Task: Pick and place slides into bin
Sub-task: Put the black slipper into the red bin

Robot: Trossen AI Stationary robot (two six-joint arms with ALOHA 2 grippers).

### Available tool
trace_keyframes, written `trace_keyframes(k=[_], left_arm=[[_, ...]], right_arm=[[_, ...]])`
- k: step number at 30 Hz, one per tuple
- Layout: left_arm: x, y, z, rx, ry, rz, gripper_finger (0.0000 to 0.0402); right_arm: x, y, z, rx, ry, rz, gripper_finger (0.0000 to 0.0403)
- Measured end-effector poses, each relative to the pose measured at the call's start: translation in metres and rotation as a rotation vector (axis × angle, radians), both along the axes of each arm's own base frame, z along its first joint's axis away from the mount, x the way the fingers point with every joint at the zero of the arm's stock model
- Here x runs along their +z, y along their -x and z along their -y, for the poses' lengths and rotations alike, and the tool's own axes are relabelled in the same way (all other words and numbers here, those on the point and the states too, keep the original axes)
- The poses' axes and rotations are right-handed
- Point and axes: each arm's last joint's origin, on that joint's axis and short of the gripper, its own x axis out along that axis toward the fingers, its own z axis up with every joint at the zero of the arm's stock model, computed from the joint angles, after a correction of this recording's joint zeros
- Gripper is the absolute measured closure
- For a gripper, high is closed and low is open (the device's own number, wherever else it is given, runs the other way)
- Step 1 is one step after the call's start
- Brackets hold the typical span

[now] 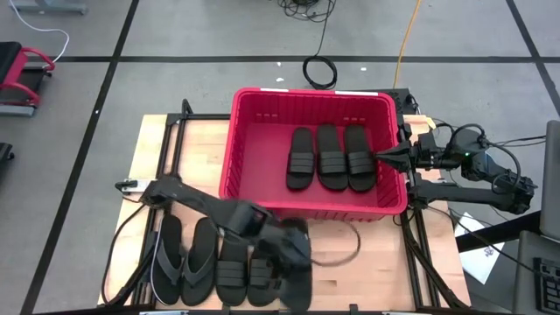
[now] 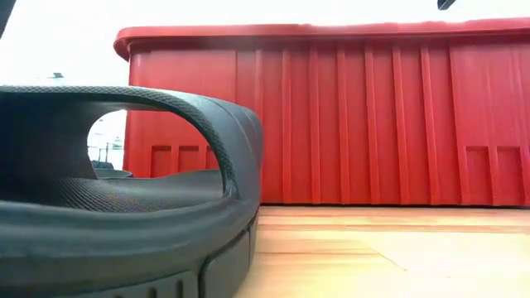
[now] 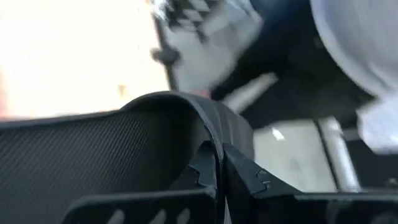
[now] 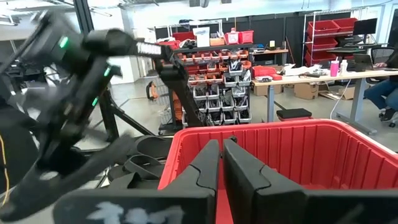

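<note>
Three slides (image 1: 330, 157) already sit side by side in the red bin (image 1: 254, 114), upper middle of the overhead shot. Four others are lined up on the table (image 1: 376, 254) along the bottom edge. The left gripper (image 1: 293, 249) is clamped on the band of a fifth, held up in the air; pinching the strap looks like the easy way to lift it. The right gripper (image 1: 382, 157) is parked at the bin's right rim, fingers shut on nothing, probably keeping clear.

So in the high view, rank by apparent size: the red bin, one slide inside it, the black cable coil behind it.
1. bin
2. slide in the bin
3. cable coil, clearly smallest.
</note>
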Motion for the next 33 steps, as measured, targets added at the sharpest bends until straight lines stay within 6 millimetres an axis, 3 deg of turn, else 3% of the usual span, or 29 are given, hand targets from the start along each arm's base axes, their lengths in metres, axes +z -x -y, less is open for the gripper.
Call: trace_keyframes(k=[9,13,17,21,26,33], left_arm=[[0.086,0.049,-0.067,0.159,-0.270,0.336,0.0401],[0.119,0.073,-0.094,0.126,-0.276,0.470,0.0401],[0.137,0.094,-0.113,0.021,-0.278,0.547,0.0400],[0.137,0.117,-0.137,-0.039,-0.374,0.473,0.0401],[0.119,0.131,-0.176,-0.056,-0.500,0.242,0.0401],[0.087,0.115,-0.218,-0.111,-0.543,0.144,0.0400]], right_arm=[[0.001,0.000,0.000,-0.005,0.005,0.006,0.0390],[0.001,0.000,0.000,-0.008,0.010,0.008,0.0390],[0.001,0.000,0.001,-0.041,0.023,0.006,0.0390],[0.001,0.000,0.003,-0.100,0.014,0.007,0.0390],[0.001,0.000,0.004,-0.141,-0.010,0.009,0.0390],[0.001,0.001,0.006,-0.194,-0.009,0.009,0.0390]])
